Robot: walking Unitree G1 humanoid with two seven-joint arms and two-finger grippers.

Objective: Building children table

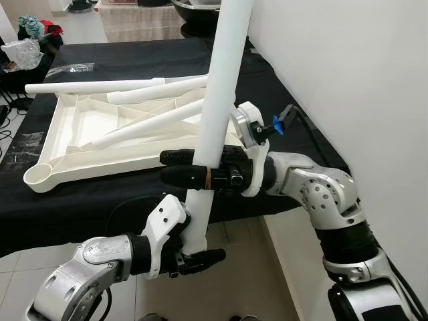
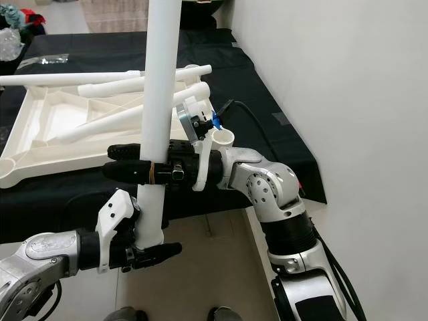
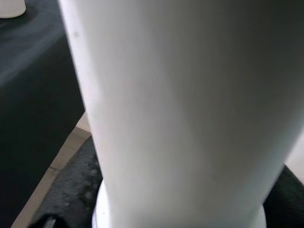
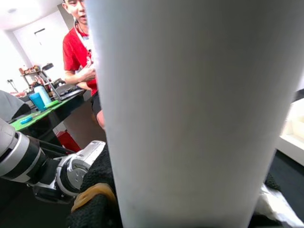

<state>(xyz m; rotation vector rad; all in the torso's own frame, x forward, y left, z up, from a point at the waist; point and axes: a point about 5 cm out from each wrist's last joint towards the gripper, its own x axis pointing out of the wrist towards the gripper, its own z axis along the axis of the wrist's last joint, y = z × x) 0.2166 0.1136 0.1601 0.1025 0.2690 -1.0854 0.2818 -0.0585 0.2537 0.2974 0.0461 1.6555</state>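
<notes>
my right gripper [image 1: 179, 167] and left gripper [image 1: 200, 257] both clamping an upright white table leg [image 1: 224, 80], black-clothed table [image 1: 134, 60] at 12 o'clock carrying an upturned white tabletop [image 1: 60, 144], white wall [image 1: 348, 60] at 3 o'clock

Black cloth [image 1: 134, 60]; white wall [image 1: 348, 67]; person in red [image 4: 76, 52].

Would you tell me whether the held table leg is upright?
Nearly upright: the table leg leans slightly, right gripper above left gripper.

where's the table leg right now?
The table leg stands upright at centre of the head views, before the black table's near edge, held between the right gripper above and the left gripper at its base.
</notes>
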